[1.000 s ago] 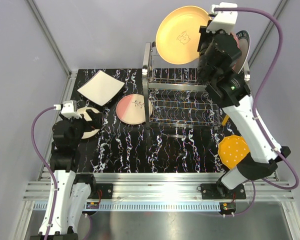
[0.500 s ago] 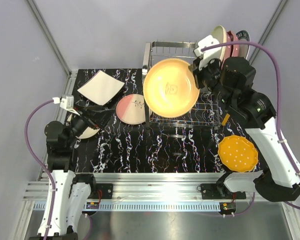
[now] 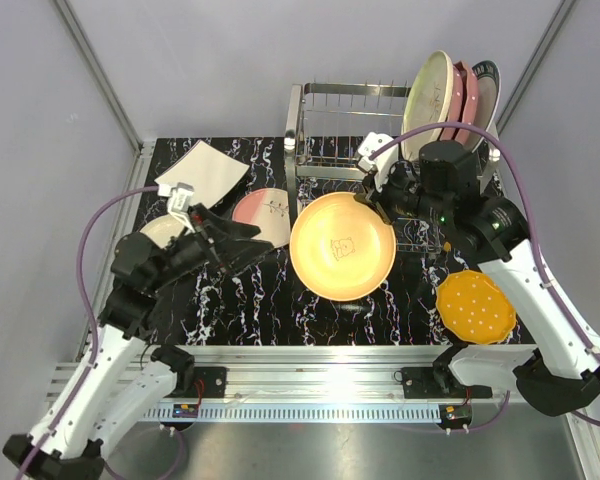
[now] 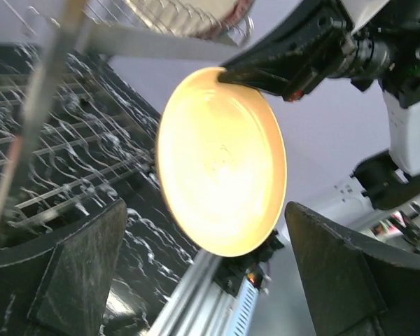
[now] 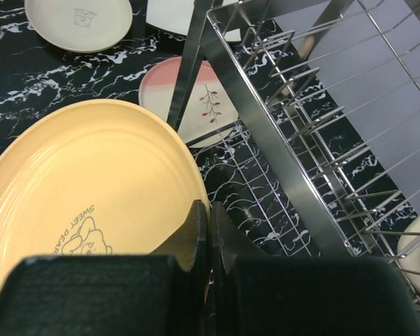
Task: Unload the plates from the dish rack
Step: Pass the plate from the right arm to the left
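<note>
Ahead of my right gripper (image 5: 210,210), clamped on its rim, the yellow plate (image 3: 342,246) tilts face-up toward my wide-spread left gripper (image 3: 248,243).

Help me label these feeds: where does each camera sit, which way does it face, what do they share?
Top external: above and behind the bases, looking down at the table; both arms show.
Left wrist: on the left gripper, facing the yellow plate; its open fingers frame it.
Right wrist: on the right gripper, looking down its shut fingers at the dish rack.
Shared: all see the yellow plate.
</note>
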Available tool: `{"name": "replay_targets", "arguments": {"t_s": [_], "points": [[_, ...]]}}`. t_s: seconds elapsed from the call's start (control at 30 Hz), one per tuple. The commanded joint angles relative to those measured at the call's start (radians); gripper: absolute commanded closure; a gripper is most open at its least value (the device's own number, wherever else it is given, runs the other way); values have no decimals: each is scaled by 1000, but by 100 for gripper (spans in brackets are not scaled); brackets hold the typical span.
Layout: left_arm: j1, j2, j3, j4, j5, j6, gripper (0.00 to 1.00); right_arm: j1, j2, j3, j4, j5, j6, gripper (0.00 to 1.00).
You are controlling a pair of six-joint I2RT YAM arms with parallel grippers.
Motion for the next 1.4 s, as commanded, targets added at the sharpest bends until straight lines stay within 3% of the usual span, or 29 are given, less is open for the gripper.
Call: {"name": "replay_targets", "arguments": {"t_s": [0.0,0.13,0.33,0.43,0.47,0.5,0.57,0.6,0.63,0.67,0.73,0.8,0.97,1.17,1.37], "points": [[-140,55,48,-47,-183,63,4,-21,-34,3,52,-104,19,100],[-263,138,83,-118,-300,107,8,-40,-47,-14,57,-146,34,100],[-428,262,189,-231,-484,192,26,-54,-67,-57,76,-169,45,100],[-454,296,221,-248,-506,210,56,-61,-78,-69,80,-173,48,100],[-457,300,233,-255,-512,213,78,-63,-80,-72,81,-176,48,100],[-458,311,238,-271,-520,222,89,-67,-86,-77,81,-178,48,100],[-458,310,245,-282,-524,229,97,-70,-90,-82,83,-175,50,100],[-460,310,244,-287,-533,233,100,-75,-92,-89,86,-175,51,94],[-460,299,242,-291,-538,235,100,-78,-100,-92,87,-173,51,80],[-458,291,230,-293,-541,238,100,-80,-100,-96,84,-169,50,60],[-457,256,218,-294,-575,253,100,-99,-119,-108,89,-166,53,6],[-442,224,184,-293,-593,277,100,-119,-136,-119,84,-161,56,0],[-311,97,82,-339,-572,285,100,-201,-221,-180,61,-140,30,0],[26,-40,-67,-367,-449,259,100,-245,-314,-348,75,-92,4,0],[399,-49,-201,-241,-302,158,100,-259,-360,-510,127,-104,2,0]]}}
